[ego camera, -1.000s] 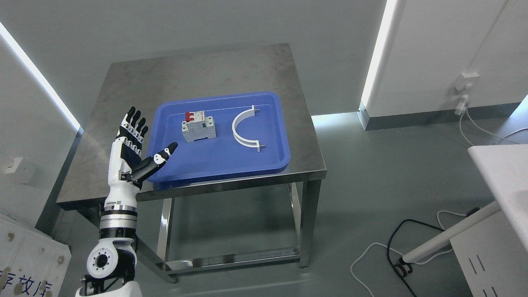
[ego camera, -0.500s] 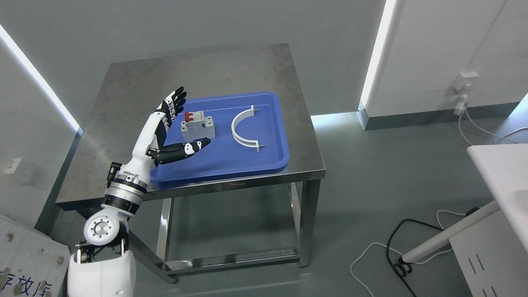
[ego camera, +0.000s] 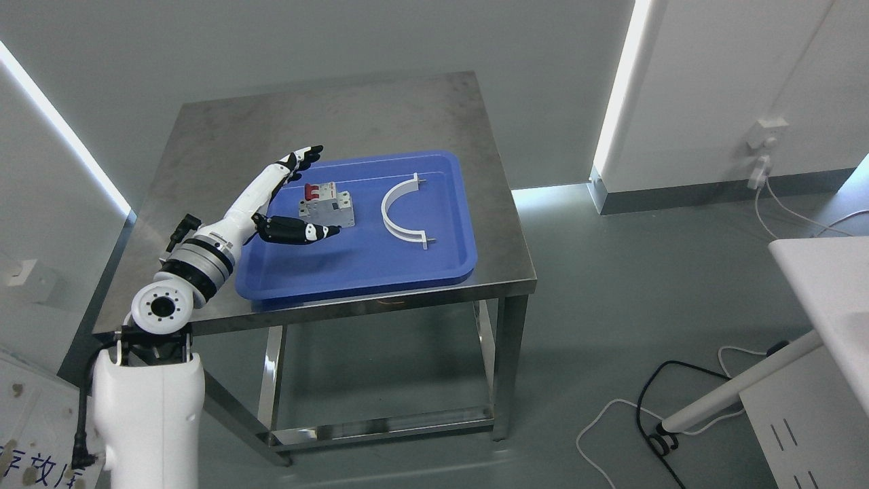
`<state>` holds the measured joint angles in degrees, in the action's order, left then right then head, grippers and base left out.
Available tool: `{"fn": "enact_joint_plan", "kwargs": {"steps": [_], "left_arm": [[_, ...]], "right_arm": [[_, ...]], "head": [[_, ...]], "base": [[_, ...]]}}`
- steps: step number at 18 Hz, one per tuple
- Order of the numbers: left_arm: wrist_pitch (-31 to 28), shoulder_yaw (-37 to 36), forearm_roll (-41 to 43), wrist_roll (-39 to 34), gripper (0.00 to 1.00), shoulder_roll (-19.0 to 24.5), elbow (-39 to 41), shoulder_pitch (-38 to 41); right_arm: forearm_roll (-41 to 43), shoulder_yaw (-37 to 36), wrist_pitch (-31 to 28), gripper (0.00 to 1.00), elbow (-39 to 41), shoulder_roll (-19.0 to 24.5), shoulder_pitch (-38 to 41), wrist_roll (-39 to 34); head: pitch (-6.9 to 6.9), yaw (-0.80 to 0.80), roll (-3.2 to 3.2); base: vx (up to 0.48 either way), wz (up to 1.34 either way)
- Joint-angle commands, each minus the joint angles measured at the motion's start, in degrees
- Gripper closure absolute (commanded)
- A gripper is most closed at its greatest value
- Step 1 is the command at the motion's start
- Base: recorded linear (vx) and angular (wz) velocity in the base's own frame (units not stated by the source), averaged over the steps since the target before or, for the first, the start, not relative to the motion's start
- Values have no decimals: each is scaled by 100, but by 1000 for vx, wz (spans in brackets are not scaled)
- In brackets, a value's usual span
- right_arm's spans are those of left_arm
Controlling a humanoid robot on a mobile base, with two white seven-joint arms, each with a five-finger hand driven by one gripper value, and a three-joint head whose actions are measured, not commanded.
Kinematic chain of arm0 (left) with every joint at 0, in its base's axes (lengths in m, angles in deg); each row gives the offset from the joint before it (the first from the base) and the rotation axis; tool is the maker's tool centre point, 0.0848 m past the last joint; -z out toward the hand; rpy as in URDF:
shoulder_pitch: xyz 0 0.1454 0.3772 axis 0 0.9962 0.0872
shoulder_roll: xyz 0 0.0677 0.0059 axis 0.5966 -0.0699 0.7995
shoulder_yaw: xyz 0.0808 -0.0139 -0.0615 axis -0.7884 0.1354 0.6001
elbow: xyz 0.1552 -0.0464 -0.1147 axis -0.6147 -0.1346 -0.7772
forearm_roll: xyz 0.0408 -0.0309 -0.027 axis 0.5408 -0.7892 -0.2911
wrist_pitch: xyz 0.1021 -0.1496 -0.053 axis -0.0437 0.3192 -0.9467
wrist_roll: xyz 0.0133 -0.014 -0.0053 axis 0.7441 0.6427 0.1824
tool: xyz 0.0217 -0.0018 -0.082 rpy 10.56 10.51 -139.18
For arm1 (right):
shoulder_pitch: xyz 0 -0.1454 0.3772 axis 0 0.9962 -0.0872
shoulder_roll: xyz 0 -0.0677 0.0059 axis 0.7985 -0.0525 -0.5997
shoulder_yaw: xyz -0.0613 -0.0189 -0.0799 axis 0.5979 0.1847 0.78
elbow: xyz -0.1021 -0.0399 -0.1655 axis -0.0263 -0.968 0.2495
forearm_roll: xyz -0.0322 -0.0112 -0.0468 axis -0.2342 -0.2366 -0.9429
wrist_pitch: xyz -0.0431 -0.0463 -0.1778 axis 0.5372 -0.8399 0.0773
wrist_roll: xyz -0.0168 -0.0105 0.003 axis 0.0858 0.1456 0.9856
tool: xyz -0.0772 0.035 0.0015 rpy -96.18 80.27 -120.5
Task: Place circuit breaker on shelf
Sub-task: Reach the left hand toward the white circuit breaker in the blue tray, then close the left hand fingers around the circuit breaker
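Blue Chinese characters stand on the white panel (ego camera: pixel 41 435) at the lower left corner; they run off the bottom edge, and only something like "存放库" can be made out, uncertainly. Any print on the face of the breaker (ego camera: pixel 326 210) is too small to read, and no other text is legible

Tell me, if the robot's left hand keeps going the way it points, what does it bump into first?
Probably the breaker. The left hand is open, fingers above it and thumb below, pointing right across the blue tray. The breaker sits right in that gap. Height is hard to judge from one view.
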<state>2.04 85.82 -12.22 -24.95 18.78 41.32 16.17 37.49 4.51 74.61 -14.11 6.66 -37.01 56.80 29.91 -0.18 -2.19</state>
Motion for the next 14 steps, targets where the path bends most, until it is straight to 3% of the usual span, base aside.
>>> {"fn": "enact_joint_plan", "kwargs": {"steps": [1, 8, 14], "left_arm": [[-175, -689, 936, 99, 6, 283, -1074, -655], [-166, -988, 1096, 108, 20, 115, -1735, -1087], [-166, -1006, 1096, 99, 21, 168, -1832, -955]], "right_arm": [[-2, 0, 238, 0, -2, -100, 97, -3], [6, 0, 238, 0, -2, -100, 97, -3], [-2, 0, 238, 0, -2, -100, 97, -3]], "head": [[0, 0, 0], [0, 0, 0], [0, 0, 0]], "base": [[0, 0], [0, 0], [0, 0]]}}
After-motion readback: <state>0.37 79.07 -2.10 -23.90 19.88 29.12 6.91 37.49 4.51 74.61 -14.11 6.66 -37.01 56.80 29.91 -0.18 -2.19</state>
